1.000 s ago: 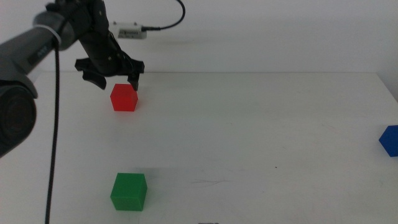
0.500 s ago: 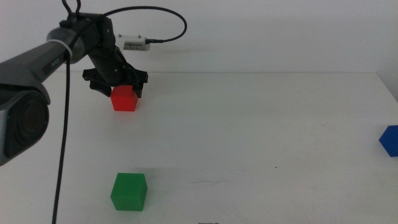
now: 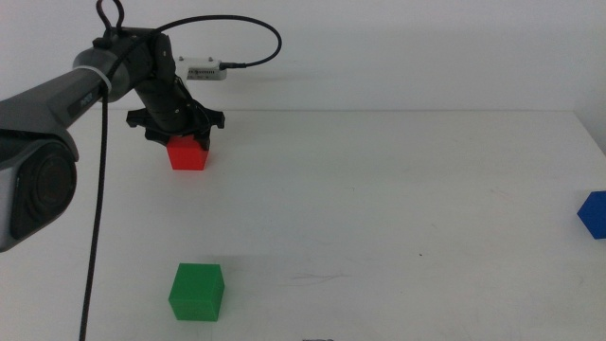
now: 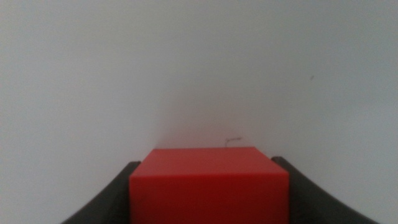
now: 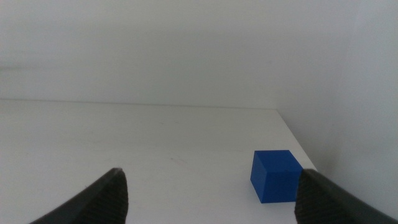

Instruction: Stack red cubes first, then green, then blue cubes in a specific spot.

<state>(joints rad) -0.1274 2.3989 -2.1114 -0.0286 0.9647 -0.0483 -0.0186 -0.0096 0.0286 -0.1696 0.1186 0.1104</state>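
My left pincer (image 3: pixel 176 138) sits low at the far left of the desk (image 3: pixel 379 208), straddling the red cube (image 3: pixel 187 153). In my left wrist view the red cube (image 4: pixel 209 185) fills the gap between the two dark jaws, one jaw showing on each side of it; the jaws look close against its sides, but I cannot tell whether they are actually pressing on it or only just beside it. The cube rests on the white desk surface, upright and square to the camera. From the middle view, the dark arm comes in from the left and bends down over the cube, with a black cable looping up behind it toward a small white box (image 3: pixel 205 69) on the arm's wrist.

The green cube (image 3: pixel 197 291) lies well apart from the red one, near the front edge on the left side, standing alone on bare desk.

The blue cube (image 3: pixel 594 213) sits at the far right edge of the desk, partly cut off in the middle view. My right pincer (image 5: pixel 211 190) is out of the middle view; its wrist camera shows both jaws spread wide apart with nothing between them, and the blue cube (image 5: pixel 277 176) on the desk ahead, closer to one jaw than the other, near the desk's corner.
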